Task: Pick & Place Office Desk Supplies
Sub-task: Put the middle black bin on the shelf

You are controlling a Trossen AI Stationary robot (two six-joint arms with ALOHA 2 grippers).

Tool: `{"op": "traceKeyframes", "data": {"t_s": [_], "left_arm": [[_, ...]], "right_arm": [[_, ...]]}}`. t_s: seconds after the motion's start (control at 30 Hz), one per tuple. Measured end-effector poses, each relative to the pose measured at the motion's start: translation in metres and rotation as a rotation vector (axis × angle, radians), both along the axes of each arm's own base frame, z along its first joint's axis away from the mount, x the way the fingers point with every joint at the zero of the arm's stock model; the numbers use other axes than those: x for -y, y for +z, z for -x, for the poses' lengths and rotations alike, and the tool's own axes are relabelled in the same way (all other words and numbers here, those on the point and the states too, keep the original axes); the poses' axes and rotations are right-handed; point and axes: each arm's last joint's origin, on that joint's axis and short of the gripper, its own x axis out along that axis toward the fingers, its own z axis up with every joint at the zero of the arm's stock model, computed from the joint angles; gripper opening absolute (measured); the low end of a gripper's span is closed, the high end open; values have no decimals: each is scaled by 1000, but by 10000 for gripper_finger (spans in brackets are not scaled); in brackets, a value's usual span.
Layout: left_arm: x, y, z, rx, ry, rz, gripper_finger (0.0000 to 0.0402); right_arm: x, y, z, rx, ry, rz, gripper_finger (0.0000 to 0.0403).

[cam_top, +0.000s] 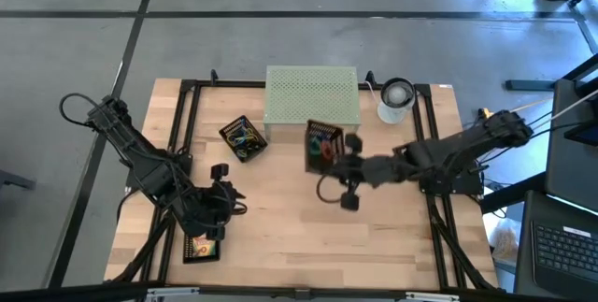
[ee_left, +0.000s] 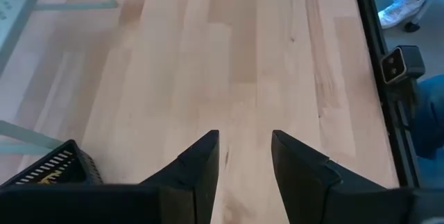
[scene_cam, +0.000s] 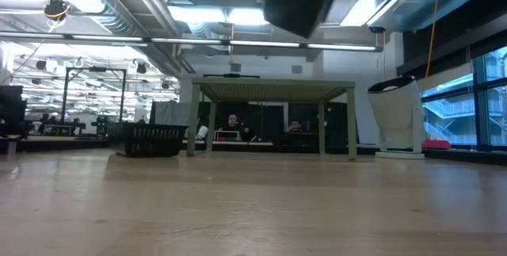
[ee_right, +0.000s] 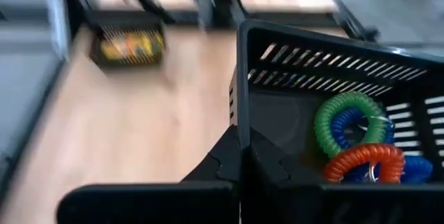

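Fingers of our right gripper [ee_right: 244, 156] pinch the near wall of the black mesh tray [cam_top: 322, 145] holding green, blue and orange coiled loops [ee_right: 354, 141], mid-table, just before the pale green perforated riser [cam_top: 311, 94]. Our right arm reaches in from the right. Our left gripper [ee_left: 244, 156] hangs open and empty, near left, beside another black tray [cam_top: 203, 248].

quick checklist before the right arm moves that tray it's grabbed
1. Right gripper pinched on the black mesh tray wall: ok.
2. Tray clear of the table: ok.
3. Coil loops, green, blue and orange, sitting inside the tray: ok.
4. Green riser close behind the tray, clearance: cannot tell.
5. Left gripper open, empty, over bare wood away from the right arm: ok.
6. Second tray out of the path: ok.
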Motion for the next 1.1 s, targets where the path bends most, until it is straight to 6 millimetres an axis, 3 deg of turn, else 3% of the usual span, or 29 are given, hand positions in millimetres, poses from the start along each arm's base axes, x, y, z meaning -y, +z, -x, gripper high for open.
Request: {"op": "traceKeyframes", "data": {"t_s": [0.3, 0.5, 0.7, 1.1], "left_arm": [[-1, 1, -1, 18, -3, -51, 126], [-3, 2, -1, 61, 14, -145, 126], [-5, 3, -2, 82, 20, -202, 126], [-5, 3, -2, 83, -3, -252, 126]], "right_arm": [[73, -17, 9, -350, -35, 218, 5], [115, -18, 6, -402, -37, 271, 7], [159, -22, 14, -466, -135, 213, 9], [196, -27, 16, -458, -114, 162, 7]]}}
